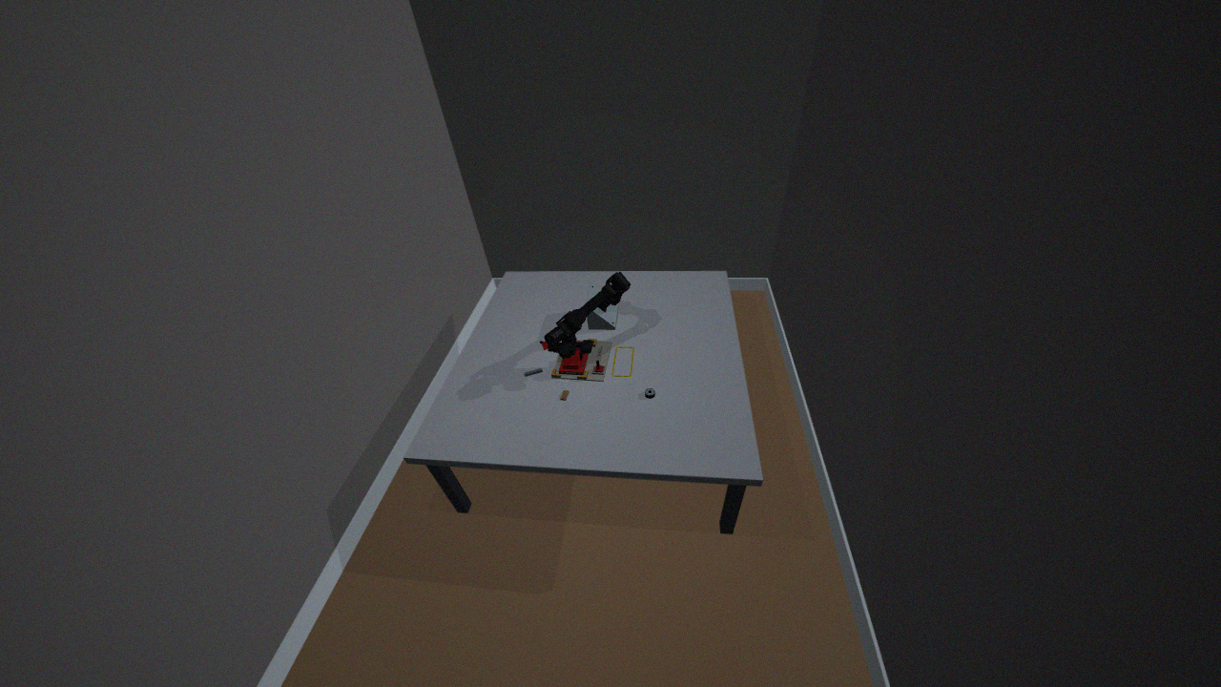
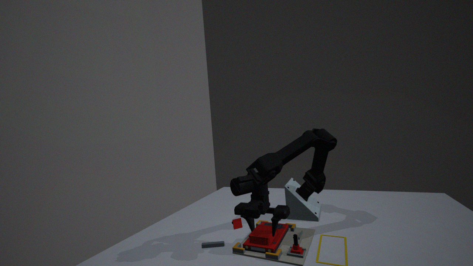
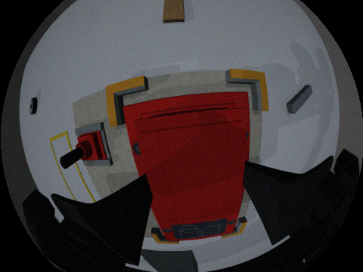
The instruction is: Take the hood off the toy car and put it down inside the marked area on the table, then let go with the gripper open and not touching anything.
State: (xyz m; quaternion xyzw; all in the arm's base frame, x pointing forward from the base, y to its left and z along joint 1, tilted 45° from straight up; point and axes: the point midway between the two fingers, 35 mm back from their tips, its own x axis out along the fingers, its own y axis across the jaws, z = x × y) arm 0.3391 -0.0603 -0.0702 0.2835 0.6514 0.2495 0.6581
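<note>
The toy car (image 1: 570, 370) (image 2: 261, 247) (image 3: 130, 113) is red and sits between yellow corner brackets on a pale board. Its hood (image 2: 259, 239) (image 3: 189, 159) is a raised red cover, seen on top of the car. My gripper (image 1: 572, 356) (image 2: 263, 232) (image 3: 196, 172) points down with one finger at each long side and is shut on the hood. The hood sits on the car; no gap shows under it. The far finger's tip is partly hidden in the exterior view. The marked area (image 1: 632, 361) (image 2: 346, 251) (image 3: 59, 135) is a yellow outline beside the board.
A red block with a black knob (image 1: 599, 368) (image 2: 296, 249) (image 3: 91, 145) stands on the board (image 2: 305, 238), between car and marked area. A grey bar (image 1: 533, 371) (image 2: 213, 244) (image 3: 299, 99), a wooden block (image 1: 564, 395) (image 3: 174, 11) and a black wheel (image 1: 650, 392) (image 3: 33, 106) lie around.
</note>
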